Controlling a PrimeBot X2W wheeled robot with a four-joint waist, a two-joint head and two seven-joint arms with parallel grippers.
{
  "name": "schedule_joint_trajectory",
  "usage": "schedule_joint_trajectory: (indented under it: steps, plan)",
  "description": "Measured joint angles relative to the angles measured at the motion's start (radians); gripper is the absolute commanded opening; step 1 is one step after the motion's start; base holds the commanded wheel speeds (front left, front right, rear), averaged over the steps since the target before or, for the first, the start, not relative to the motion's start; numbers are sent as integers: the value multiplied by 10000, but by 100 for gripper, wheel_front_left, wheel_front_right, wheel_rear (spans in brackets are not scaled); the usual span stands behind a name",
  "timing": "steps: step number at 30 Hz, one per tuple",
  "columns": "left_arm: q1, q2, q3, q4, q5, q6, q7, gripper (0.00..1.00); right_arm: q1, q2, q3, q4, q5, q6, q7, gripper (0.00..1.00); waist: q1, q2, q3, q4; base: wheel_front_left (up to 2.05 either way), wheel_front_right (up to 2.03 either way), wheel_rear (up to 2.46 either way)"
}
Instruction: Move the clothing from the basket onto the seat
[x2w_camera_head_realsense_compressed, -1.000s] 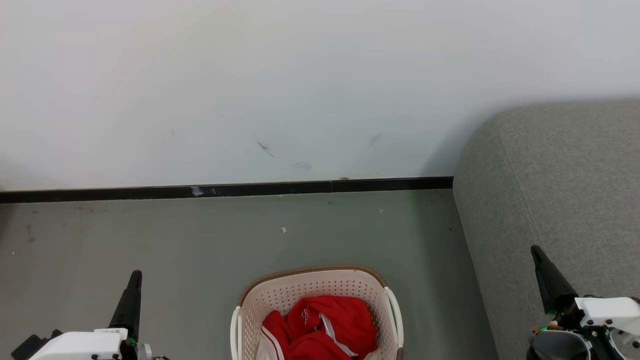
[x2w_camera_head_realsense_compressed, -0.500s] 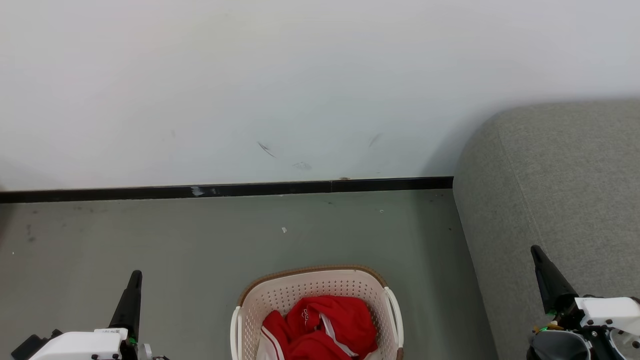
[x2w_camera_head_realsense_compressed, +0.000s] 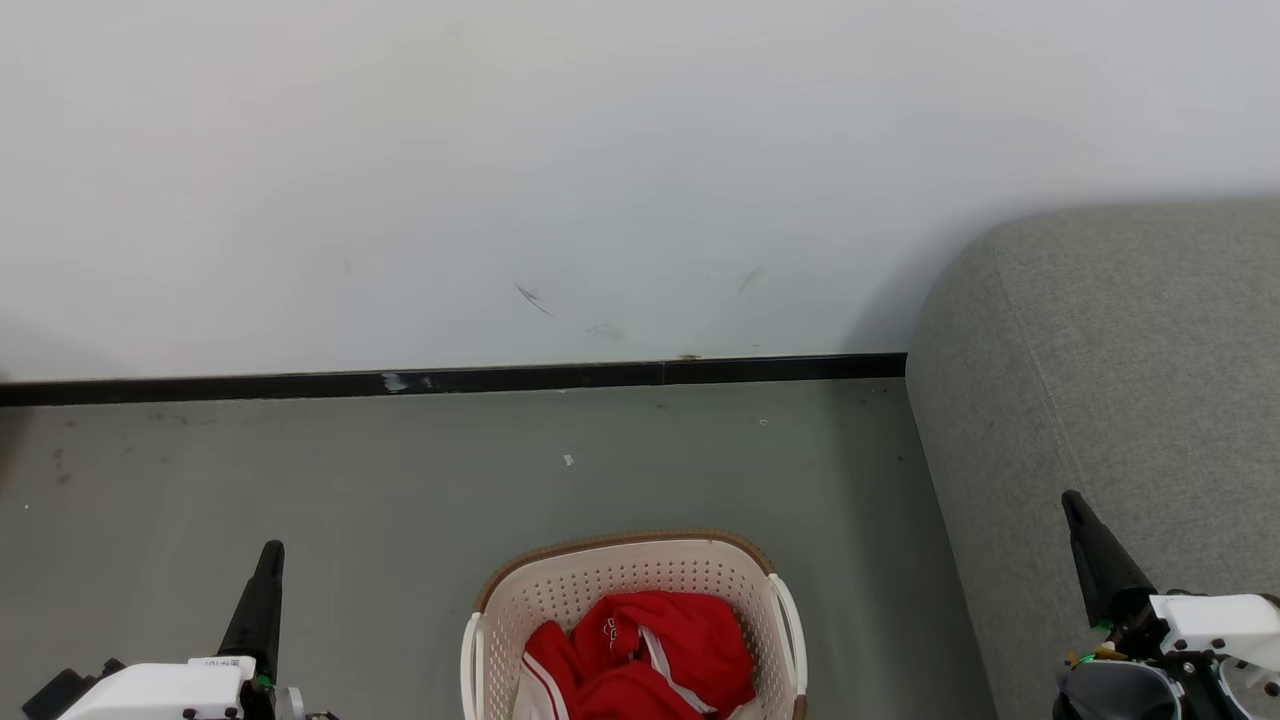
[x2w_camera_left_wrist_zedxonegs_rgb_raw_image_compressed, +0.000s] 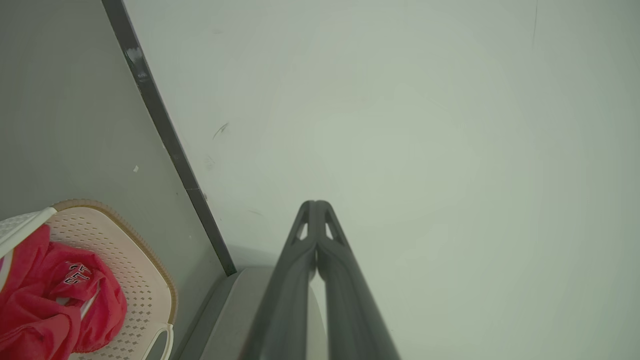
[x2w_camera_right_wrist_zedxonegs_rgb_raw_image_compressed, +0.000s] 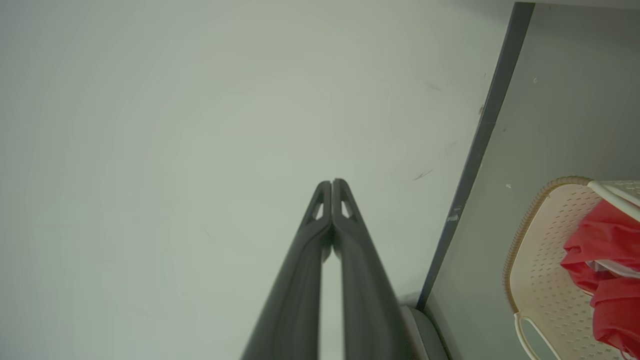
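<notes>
Red clothing (x2w_camera_head_realsense_compressed: 640, 655) with white stripes lies crumpled inside the cream basket (x2w_camera_head_realsense_compressed: 620, 560), which stands on the floor at the bottom centre of the head view. The grey seat (x2w_camera_head_realsense_compressed: 1120, 360) fills the right side, beside the basket. My left gripper (x2w_camera_head_realsense_compressed: 270, 552) is shut and empty, left of the basket. Over the seat's front part, my right gripper (x2w_camera_head_realsense_compressed: 1072, 500) is shut and empty too. In the left wrist view the left gripper (x2w_camera_left_wrist_zedxonegs_rgb_raw_image_compressed: 316, 204) points at the wall, with the clothing (x2w_camera_left_wrist_zedxonegs_rgb_raw_image_compressed: 45, 295) and basket (x2w_camera_left_wrist_zedxonegs_rgb_raw_image_compressed: 135, 250) at lower left. The right gripper (x2w_camera_right_wrist_zedxonegs_rgb_raw_image_compressed: 332, 183) also faces the wall, the basket (x2w_camera_right_wrist_zedxonegs_rgb_raw_image_compressed: 540, 240) and clothing (x2w_camera_right_wrist_zedxonegs_rgb_raw_image_compressed: 605, 250) at its right.
A white wall (x2w_camera_head_realsense_compressed: 600, 170) with a black skirting strip (x2w_camera_head_realsense_compressed: 450, 381) runs behind the basket. Grey-green floor (x2w_camera_head_realsense_compressed: 400, 480) lies open between the wall and the basket.
</notes>
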Motion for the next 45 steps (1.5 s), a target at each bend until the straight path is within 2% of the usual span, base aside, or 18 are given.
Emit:
schedule_joint_trajectory:
  steps: [3,4,10,28,38,45]
  plan:
    - [0,0,0,0,0,0,0,0,0,0,0,0,0,0,0,0,0,0,0,0,0,0,0]
    - [13,-8,-2,21,0,6,-2,100,15,13,4,23,-2,-2,2,100,0,0,0,0,0,0,0]
    - [412,-245,-61,449,0,19,-13,100,510,382,111,341,-2,-12,2,100,0,1,1,0,0,0,0]
    - [406,-224,-151,186,8,13,-416,100,424,497,38,-244,-251,-12,-222,100,7,1,-8,3,0,0,0]
    - [308,-173,-286,-77,395,0,-811,100,411,543,33,-755,-815,-12,-435,100,67,1,-43,-7,0,0,0]
    - [290,-2,-437,-219,878,-75,-1093,100,409,477,35,-1014,-1461,-12,-562,100,83,0,-80,-7,0,0,0]
